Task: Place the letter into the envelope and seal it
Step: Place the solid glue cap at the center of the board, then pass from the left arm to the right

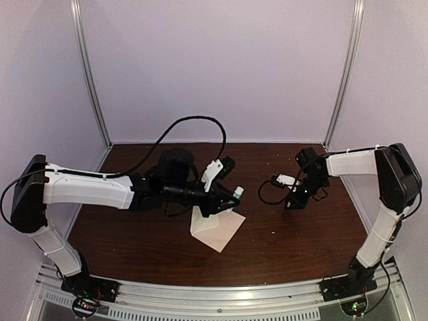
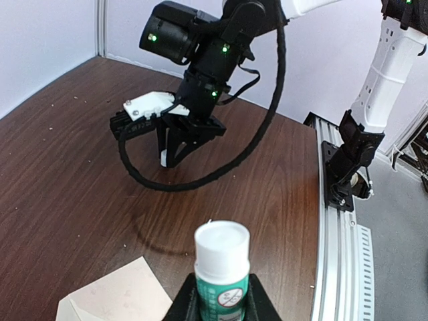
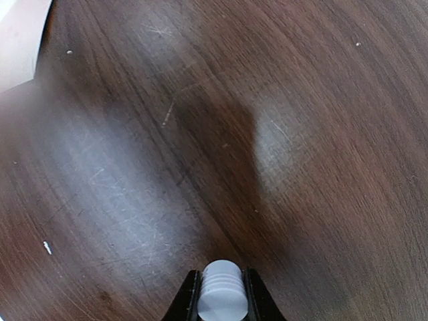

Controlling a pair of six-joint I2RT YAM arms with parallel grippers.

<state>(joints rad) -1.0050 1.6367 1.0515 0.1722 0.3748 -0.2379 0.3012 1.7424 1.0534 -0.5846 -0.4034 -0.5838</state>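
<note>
The cream envelope (image 1: 217, 229) lies on the dark wooden table in front of the left arm, its flap side raised at the left; its edge also shows in the left wrist view (image 2: 114, 297). The letter does not show as a separate sheet. My left gripper (image 1: 231, 198) hovers over the envelope's far edge, shut on a green glue stick (image 2: 222, 267) with a white top. My right gripper (image 1: 294, 199) stands low over bare table to the right, shut on a small white ribbed cap (image 3: 221, 297). The left wrist view shows that gripper (image 2: 175, 150) pointing down at the table.
A black cable (image 2: 200, 180) from the right arm loops across the table between the two grippers. The table's metal rail (image 2: 334, 254) and the right arm's base (image 2: 351, 160) lie at the near edge. A pale paper corner (image 3: 20, 33) shows at the right wrist view's top left.
</note>
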